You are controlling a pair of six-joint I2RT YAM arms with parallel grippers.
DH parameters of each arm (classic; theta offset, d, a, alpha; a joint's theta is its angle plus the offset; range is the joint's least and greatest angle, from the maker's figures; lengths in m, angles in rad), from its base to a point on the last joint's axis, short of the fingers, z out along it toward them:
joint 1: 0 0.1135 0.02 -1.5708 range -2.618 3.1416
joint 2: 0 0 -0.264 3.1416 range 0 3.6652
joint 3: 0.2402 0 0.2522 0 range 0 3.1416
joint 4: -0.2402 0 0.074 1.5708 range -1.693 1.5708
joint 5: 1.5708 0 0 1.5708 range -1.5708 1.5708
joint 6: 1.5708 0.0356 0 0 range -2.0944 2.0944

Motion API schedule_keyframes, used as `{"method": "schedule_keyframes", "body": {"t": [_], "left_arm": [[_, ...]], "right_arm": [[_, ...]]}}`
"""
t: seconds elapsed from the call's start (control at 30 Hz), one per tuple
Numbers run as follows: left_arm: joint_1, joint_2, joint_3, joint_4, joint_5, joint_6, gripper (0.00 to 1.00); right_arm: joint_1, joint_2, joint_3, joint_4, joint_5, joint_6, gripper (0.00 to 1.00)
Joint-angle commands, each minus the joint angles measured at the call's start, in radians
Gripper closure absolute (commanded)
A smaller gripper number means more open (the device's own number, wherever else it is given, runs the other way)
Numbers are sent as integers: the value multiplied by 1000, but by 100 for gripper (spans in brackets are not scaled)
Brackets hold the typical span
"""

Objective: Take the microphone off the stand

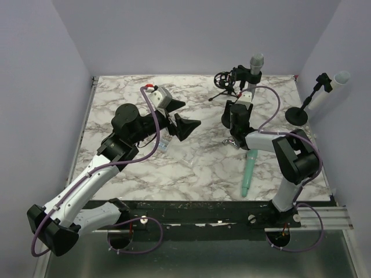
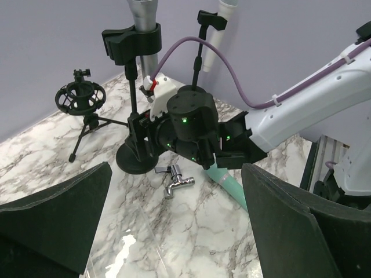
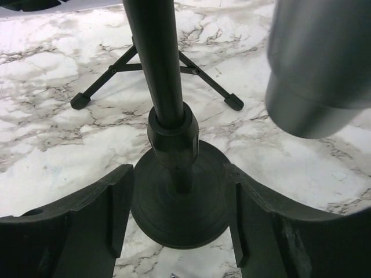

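Observation:
A grey microphone stands upright in the black clip of a stand with a round black base. In the right wrist view the microphone's lower end hangs at the upper right. My right gripper is low at the stand, with its jaws open on either side of the pole and its collar, clear of both. In the top view the right gripper hides the base. Open and holding nothing, my left gripper hovers left of the stand and faces it.
A small tripod with a shock mount stands behind and left of the stand. A chrome faucet and a teal tube lie near the base. A second stand with a white microphone is at the right edge.

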Motion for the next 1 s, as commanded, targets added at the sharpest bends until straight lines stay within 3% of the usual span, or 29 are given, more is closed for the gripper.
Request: {"method": "schedule_keyframes", "body": {"t": [0.0, 0.2, 0.37, 0.57, 0.77, 0.97], "left_arm": [[-7, 14, -2, 8, -23, 14, 2], [-6, 28, -2, 7, -28, 16, 2], [-8, 34, -2, 9, -29, 10, 2], [-7, 45, -2, 3, -42, 20, 2], [-7, 61, 1, 1, -48, 24, 2], [-7, 80, 7, -4, -44, 23, 2]], "right_arm": [[7, -99, -25, -19, 24, 0, 26], [7, -253, -44, -172, 57, 29, 1], [7, -396, -48, -313, 35, 17, 0], [7, -499, 111, -467, 52, 6, 0], [7, -417, 444, -732, 66, 32, 0], [6, -305, 667, -818, 112, -40, 0]]}}
